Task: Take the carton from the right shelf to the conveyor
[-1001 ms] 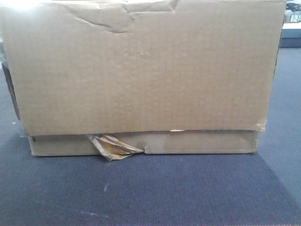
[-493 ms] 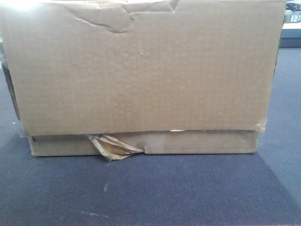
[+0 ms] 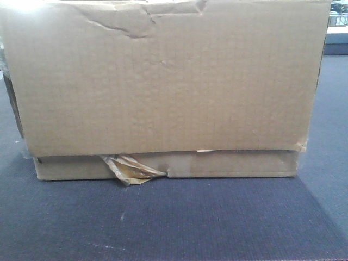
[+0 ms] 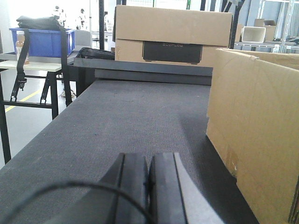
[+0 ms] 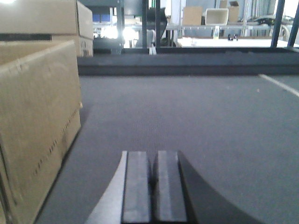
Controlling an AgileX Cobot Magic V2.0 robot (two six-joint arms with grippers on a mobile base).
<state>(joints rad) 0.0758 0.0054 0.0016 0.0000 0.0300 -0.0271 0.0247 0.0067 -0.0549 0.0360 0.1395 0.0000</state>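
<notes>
Nothing moved; wrist views alone show closed left tool (image 4: 148, 179) beside carton (image 3: 163, 87).

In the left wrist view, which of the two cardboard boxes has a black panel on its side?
The far box at the end of the gray surface; the near box on the right is plain brown.

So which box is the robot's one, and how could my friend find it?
Look at the long dark grey belt running through the room. The nearest carton sits on it, between the left gripper and the right gripper, both shut and off its sides. Unlike the far box with a black panel, it is plain brown, creased along the top, with crumpled tape sticking out underneath.
</notes>
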